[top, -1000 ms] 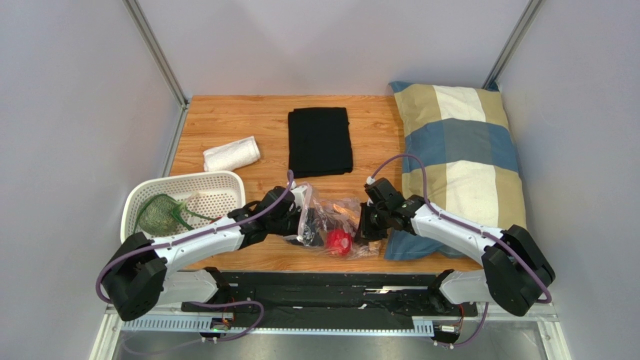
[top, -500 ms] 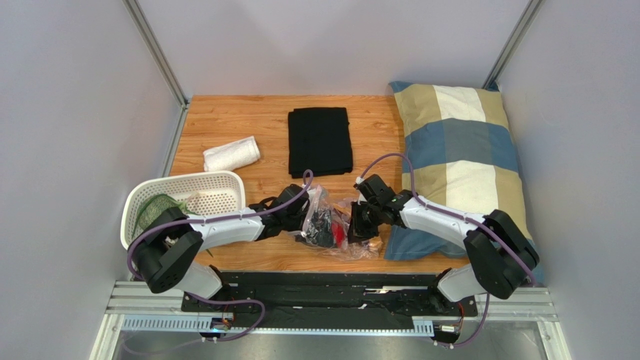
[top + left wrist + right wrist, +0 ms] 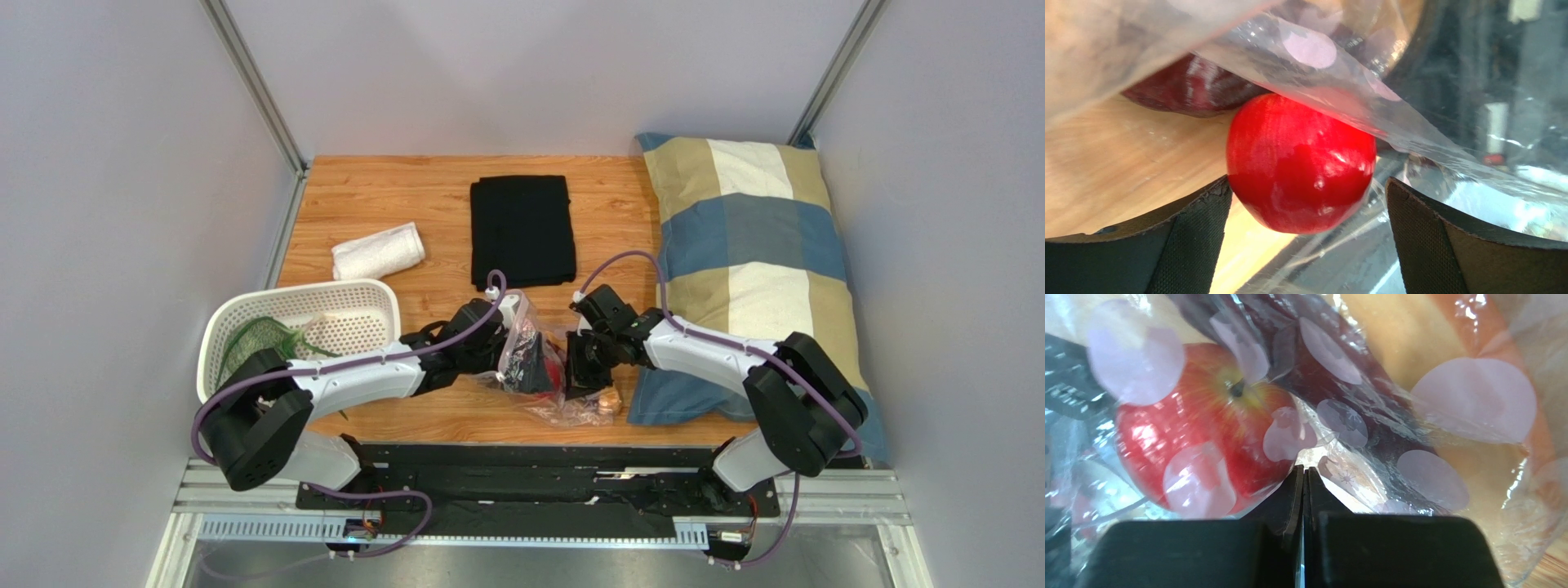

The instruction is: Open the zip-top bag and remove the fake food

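**Greens out, fruit left in the bag**

The bag [image 3: 540, 368] is lying near the worktop's [image 3: 405, 196] front edge, between the two arms, and its mouth is looking open. The greens [image 3: 260, 343] are sitting in the basket [image 3: 307, 294], so one piece seems done. An apple [image 3: 1198, 447] and an orange piece [image 3: 1487, 343] are showing under the dotted film. The left end effector [image 3: 1306, 202] is gaping wide, fingers either side of the apple, not squeezing it. The right end effector [image 3: 1303, 478] is clenched, apparently pinching film just before the apple.
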Controlling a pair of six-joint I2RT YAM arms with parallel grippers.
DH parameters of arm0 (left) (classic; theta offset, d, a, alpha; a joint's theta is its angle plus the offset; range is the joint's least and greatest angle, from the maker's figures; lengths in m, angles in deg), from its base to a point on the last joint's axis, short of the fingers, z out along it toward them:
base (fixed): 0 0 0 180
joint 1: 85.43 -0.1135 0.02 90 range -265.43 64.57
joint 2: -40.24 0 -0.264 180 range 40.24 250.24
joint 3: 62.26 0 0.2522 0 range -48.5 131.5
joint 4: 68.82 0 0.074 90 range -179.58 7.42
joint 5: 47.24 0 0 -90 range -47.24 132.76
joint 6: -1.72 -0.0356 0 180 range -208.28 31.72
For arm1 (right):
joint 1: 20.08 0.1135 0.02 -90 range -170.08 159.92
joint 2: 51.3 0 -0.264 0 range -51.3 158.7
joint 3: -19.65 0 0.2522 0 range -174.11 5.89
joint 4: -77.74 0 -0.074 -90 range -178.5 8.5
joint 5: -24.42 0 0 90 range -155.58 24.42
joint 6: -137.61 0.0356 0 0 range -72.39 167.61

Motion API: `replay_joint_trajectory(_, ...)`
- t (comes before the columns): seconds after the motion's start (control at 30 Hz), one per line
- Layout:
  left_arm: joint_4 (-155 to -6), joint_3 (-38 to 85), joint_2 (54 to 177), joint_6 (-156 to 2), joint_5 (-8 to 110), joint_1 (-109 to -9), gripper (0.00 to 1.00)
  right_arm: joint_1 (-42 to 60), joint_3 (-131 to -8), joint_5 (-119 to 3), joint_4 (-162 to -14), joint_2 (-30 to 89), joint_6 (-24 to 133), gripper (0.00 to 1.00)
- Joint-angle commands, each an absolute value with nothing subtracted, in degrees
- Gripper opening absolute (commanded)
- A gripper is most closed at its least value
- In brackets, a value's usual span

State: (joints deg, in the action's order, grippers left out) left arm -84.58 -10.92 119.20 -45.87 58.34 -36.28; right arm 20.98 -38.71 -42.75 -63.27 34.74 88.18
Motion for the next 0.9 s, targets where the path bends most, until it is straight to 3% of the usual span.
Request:
replay_joint_trajectory(0.0, -83.72, -8.25, 118.90, -46.97, 53.59, -35.95, 0.91, 20.44, -43.76, -45.53, -58.90, 32.73, 84.62, 0.00)
replay_joint_trajectory(0.2, -82.85, -8.07, 120.39, -47.59, 53.57, -35.95, 0.88, 19.03, -47.36, -48.70, -54.58, 30.88, 80.13, 0.00)
replay_joint_trajectory(0.63, -79.25, -10.09, 125.75, -45.57, 57.44, -35.33, 0.95, 19.03, -43.42, -43.78, -59.76, 34.49, 83.91, 0.00)
replay_joint_trajectory(0.73, -79.07, -9.22, 127.33, -46.44, 57.18, -35.33, 0.86, 18.86, -42.02, -44.39, -59.50, 33.70, 83.91, 0.00)
replay_joint_trajectory(0.77, -79.07, -8.34, 127.69, -46.71, 57.35, -35.24, 0.74, 18.85, -41.49, -45.44, -59.33, 33.61, 83.99, 0.00)
replay_joint_trajectory(0.87, -81.61, -6.15, 127.78, -48.20, 57.79, -35.33, 0.54, 18.85, -39.21, -48.17, -59.23, 32.03, 83.64, 0.00)
